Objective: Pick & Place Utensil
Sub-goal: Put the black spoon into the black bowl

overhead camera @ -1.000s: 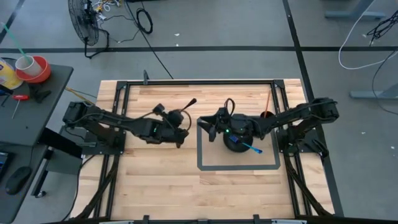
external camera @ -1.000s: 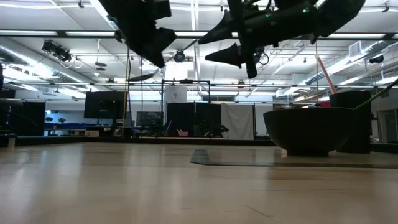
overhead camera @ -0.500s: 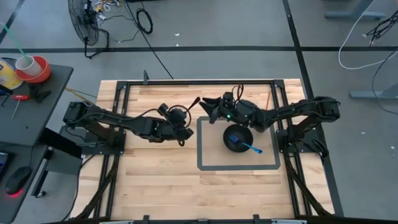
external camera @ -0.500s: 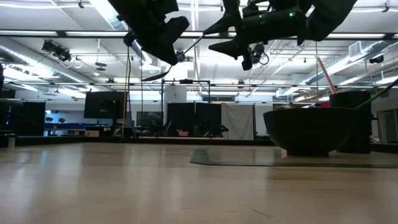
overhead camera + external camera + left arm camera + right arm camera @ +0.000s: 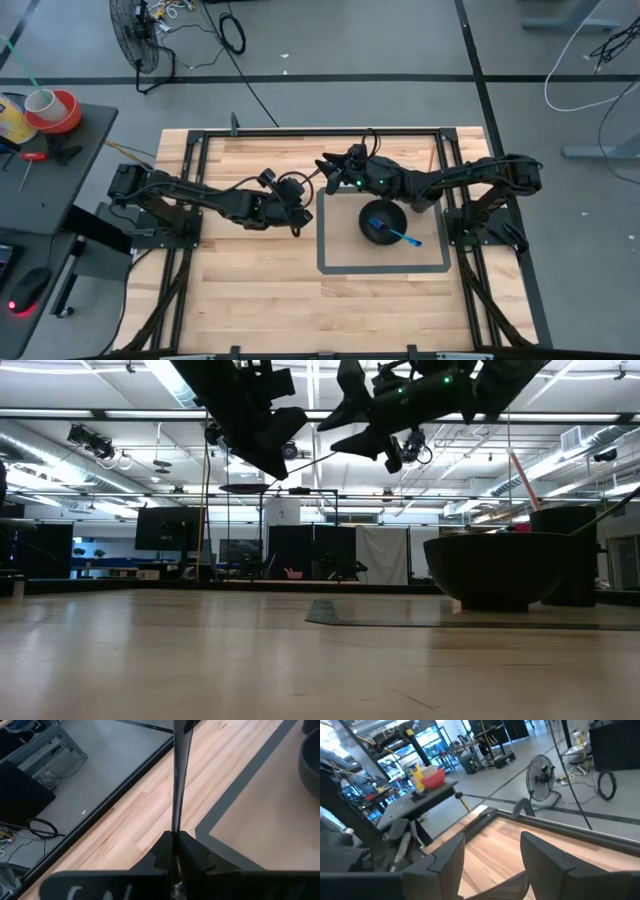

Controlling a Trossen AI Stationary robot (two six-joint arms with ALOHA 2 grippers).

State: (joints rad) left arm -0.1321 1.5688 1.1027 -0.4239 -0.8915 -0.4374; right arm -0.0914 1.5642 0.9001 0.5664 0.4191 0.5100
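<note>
A thin dark utensil (image 5: 309, 177) is up in the air between the two arms, over the table's far middle. My left gripper (image 5: 297, 194) is shut on one end of it; its shaft (image 5: 178, 780) runs away from the fingers toward my right gripper (image 5: 328, 171). My right gripper is open, with a finger on either side of the utensil's free end; I cannot tell whether it touches. In the low view both grippers (image 5: 265, 455) (image 5: 342, 418) hang high above the table. A black bowl (image 5: 377, 212) holds a blue utensil (image 5: 405, 237). My left gripper pinches the dark utensil between its two fingers (image 5: 192, 852) at the shaft's near end (image 5: 175, 836). The shaft slants upward from the fingertips, across the way the fingers point, toward the table's far right. The utensil is lifted clear of the table.
The bowl stands on a grey-bordered mat (image 5: 330, 268) right of centre. A dark holder (image 5: 428, 185) with a red stick (image 5: 520, 470) stands by the right arm's base. Bare wood lies along the near side. A side table with a red bowl (image 5: 62, 112) is off to the left.
My right gripper has left its place above the bowl and moved toward the far edge, up to the utensil's free end, staying open. My left gripper, still shut on the utensil, has shifted a little to the right.
</note>
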